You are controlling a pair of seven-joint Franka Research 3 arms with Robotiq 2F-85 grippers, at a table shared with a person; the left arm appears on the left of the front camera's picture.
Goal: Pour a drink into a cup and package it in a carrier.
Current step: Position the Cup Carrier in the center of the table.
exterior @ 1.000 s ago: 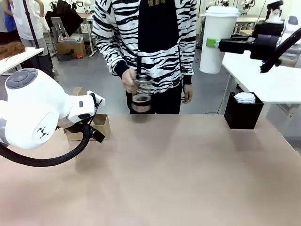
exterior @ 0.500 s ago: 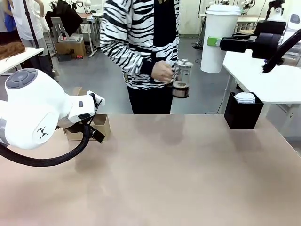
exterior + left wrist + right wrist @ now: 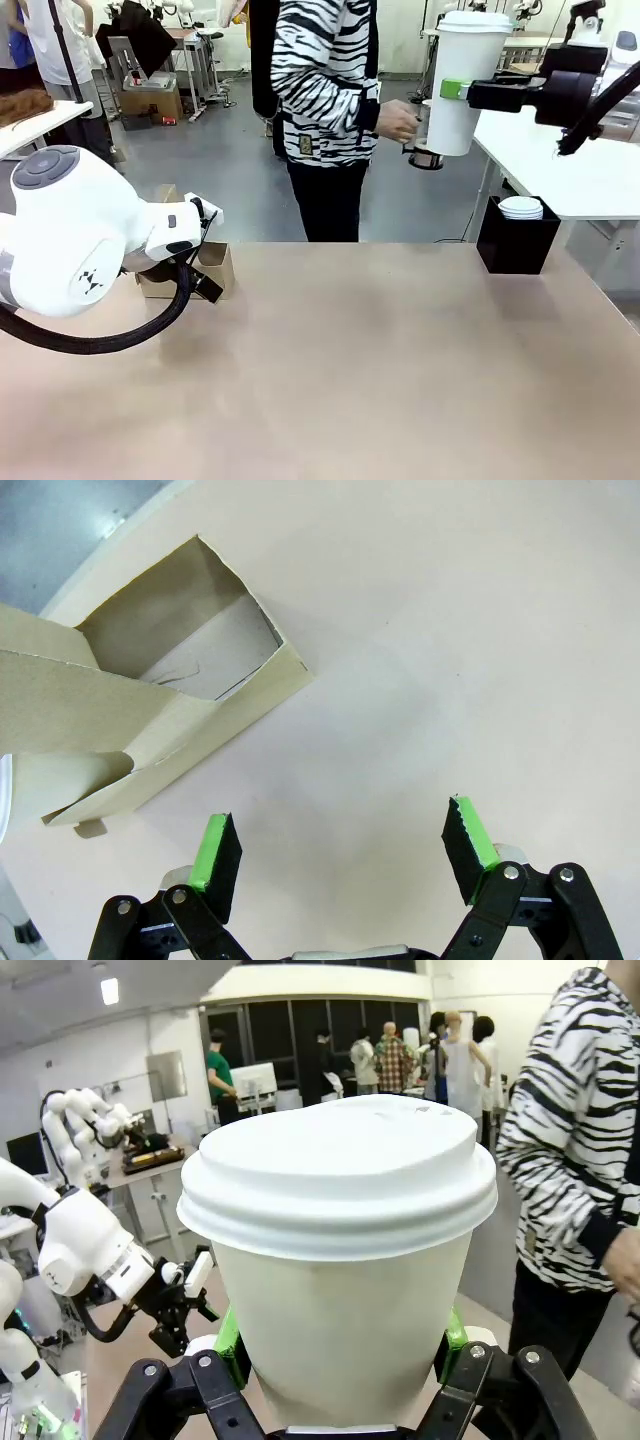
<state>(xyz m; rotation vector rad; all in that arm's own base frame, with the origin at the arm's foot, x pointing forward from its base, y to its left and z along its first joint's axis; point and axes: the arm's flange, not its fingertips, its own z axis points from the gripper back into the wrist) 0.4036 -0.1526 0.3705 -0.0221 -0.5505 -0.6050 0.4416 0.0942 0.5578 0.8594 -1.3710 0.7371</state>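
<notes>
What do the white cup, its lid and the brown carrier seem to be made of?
The cup: probably paper, matte white, no shine on its wall. The lid: likely thin moulded plastic, with a stepped rim and slight sheen. The carrier: brown cardboard, matte, with raw cut edges and folds.

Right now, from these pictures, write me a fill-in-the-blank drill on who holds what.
The right gripper is shut on the ____ cup.
The left gripper hangs ____ beside the carrier.
The jug is in the ____'s hand.
The lids sit in the ____ box.
Missing: white; open; person; black.
</notes>
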